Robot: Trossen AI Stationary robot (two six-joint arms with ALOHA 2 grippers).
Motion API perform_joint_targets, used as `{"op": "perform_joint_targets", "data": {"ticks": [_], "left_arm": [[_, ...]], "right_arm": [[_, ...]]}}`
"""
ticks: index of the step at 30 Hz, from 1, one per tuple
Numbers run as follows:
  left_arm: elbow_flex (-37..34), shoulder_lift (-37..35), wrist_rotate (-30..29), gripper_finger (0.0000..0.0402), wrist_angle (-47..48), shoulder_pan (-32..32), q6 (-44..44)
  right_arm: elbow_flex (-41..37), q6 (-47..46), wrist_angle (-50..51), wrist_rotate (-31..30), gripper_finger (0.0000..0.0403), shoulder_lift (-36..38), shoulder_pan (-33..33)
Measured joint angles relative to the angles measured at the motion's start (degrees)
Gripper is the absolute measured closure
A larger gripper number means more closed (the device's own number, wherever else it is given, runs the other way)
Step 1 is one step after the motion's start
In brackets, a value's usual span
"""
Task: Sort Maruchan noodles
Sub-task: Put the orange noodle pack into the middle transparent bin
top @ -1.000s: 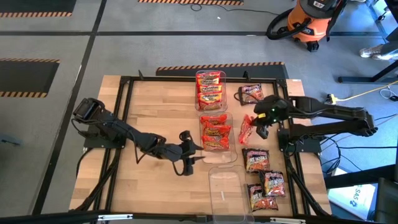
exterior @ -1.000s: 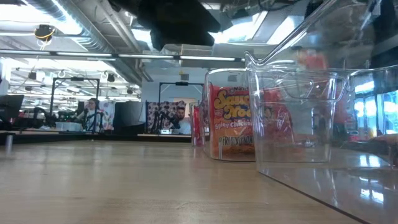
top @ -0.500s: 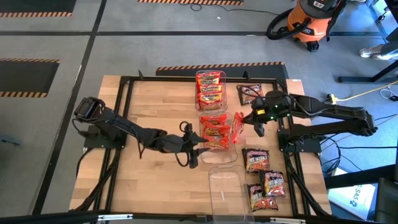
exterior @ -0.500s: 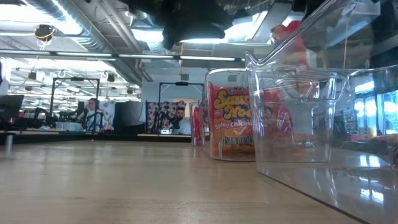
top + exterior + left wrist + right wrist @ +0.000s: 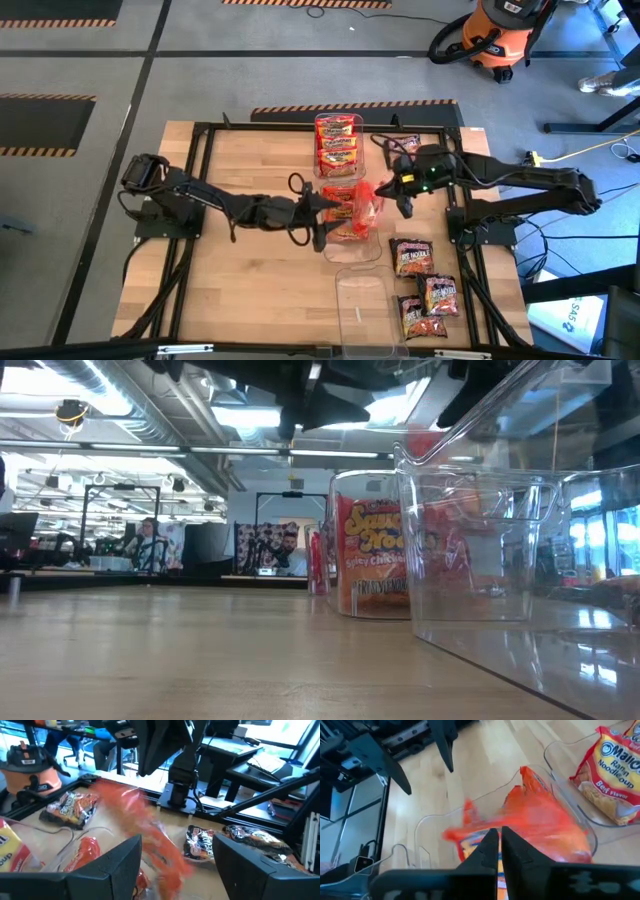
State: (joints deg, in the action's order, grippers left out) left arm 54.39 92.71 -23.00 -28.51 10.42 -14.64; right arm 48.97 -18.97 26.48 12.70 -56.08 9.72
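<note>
Blurred orange packet (image 5: pixel 150 835) past open left claw (image 5: pixel 175 865), dark packets (image 5: pixel 200 845) beyond

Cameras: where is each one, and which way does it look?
High view: above, looking down on both arms and the middle bin.
Low view: at tabletop, looking across; arms overhead.
Left wrist view: past the open left gripper at the orange packet.
Right wrist view: the right gripper pinches that packet; all show the bin.

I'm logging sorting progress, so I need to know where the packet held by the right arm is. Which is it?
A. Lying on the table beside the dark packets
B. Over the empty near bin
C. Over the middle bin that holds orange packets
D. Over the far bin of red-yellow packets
C: in the high view the right gripper holds the orange packet over the middle bin, jaws shut on it.
</note>
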Motion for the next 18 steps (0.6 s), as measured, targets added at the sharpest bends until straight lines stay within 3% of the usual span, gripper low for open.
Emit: {"op": "perform_joint_targets", "data": {"ticks": [10,13,18], "left_arm": [[0.0,0.0,0.0,0.0167,2.2,-0.3,-0.3],[0.0,0.0,0.3,0.0168,2.4,-0.2,-0.4],[0.0,0.0,0.6,0.0168,5.1,0.1,-1.9]], "right_arm": [[0.0,1.3,0.4,0.0,0.0402,-1.4,0.0],[1.5,1.5,4.9,0.0,0.0399,-1.4,0.1],[3.5,4.7,13.5,-2.2,0.0341,-1.3,0.1]]}}
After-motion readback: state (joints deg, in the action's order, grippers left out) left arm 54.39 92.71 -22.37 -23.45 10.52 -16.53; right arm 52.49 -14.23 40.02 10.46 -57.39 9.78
